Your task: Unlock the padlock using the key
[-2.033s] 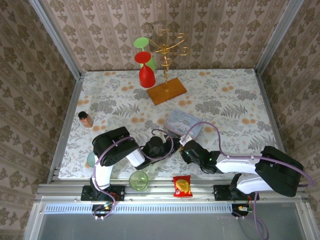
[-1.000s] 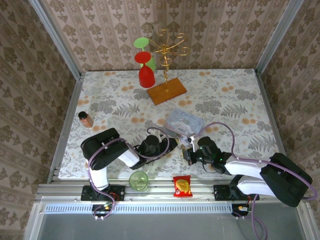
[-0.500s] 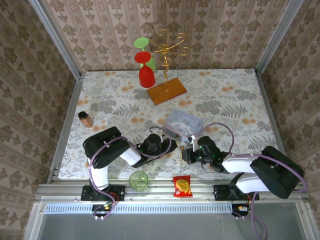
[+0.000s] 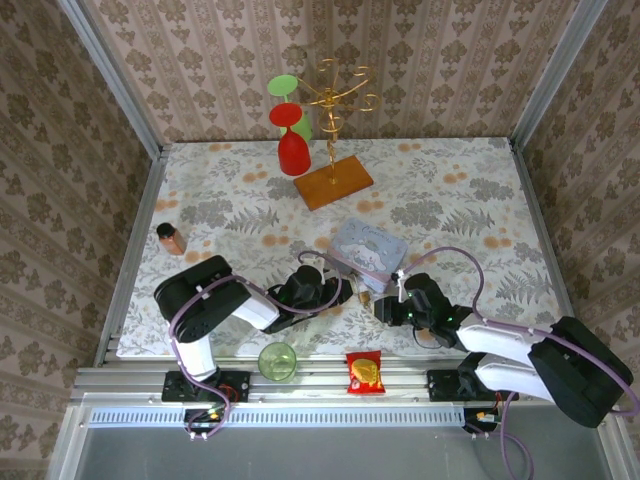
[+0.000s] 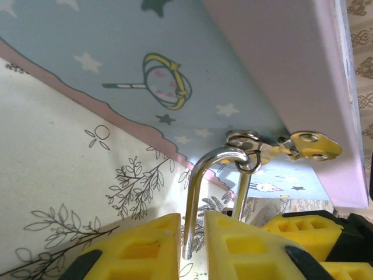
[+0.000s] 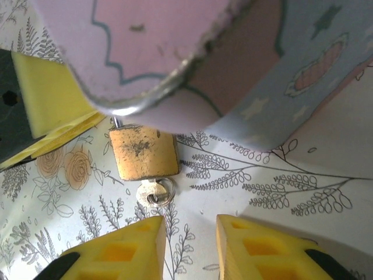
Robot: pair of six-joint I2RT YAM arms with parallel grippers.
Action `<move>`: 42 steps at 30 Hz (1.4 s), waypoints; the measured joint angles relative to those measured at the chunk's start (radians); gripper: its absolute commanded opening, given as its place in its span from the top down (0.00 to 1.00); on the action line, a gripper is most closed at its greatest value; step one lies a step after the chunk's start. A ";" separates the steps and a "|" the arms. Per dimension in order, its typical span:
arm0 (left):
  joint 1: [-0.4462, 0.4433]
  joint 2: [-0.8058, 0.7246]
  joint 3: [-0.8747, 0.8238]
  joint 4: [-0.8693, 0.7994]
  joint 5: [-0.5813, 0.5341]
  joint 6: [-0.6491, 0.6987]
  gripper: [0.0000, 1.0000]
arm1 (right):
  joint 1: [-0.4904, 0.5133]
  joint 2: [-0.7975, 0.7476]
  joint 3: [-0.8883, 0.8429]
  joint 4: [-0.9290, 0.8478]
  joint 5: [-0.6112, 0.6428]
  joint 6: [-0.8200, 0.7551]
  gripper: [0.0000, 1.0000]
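Note:
The brass padlock (image 6: 143, 153) lies on the tablecloth against the pastel tin box (image 4: 368, 247). Its silver shackle (image 5: 201, 175) is hooked through the ring of the box's hasp (image 5: 309, 146). The small grey key (image 6: 152, 192) sticks out of the padlock's underside, with a wire ring through its head. My left gripper (image 5: 192, 233) has its yellow fingers pressed close on either side of one shackle leg, whose end shows between them. My right gripper (image 6: 189, 233) is open just short of the key, holding nothing. From above, the padlock (image 4: 364, 298) sits between the left gripper (image 4: 340, 290) and the right gripper (image 4: 386, 308).
A gold wire rack (image 4: 333, 183) on a wooden base stands at the back with a red glass (image 4: 292, 150) beside it. A small brown bottle (image 4: 171, 238) is at the left. A green cup (image 4: 277, 360) and a snack packet (image 4: 364, 372) sit on the near rail.
My right gripper has moved only slightly and is still close to the padlock. The left arm has shifted a little but stays at the padlock beside the box.

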 measured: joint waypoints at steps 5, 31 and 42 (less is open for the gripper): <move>0.000 -0.050 -0.001 -0.065 -0.015 0.006 0.77 | 0.006 -0.116 0.031 -0.090 0.018 0.000 0.66; 0.001 -0.531 -0.042 -0.507 -0.174 0.172 0.67 | 0.071 0.240 0.416 -0.190 0.184 -0.153 0.66; -0.034 -0.430 -0.042 -0.469 -0.173 0.172 0.67 | 0.061 0.286 0.359 -0.189 0.184 -0.162 0.60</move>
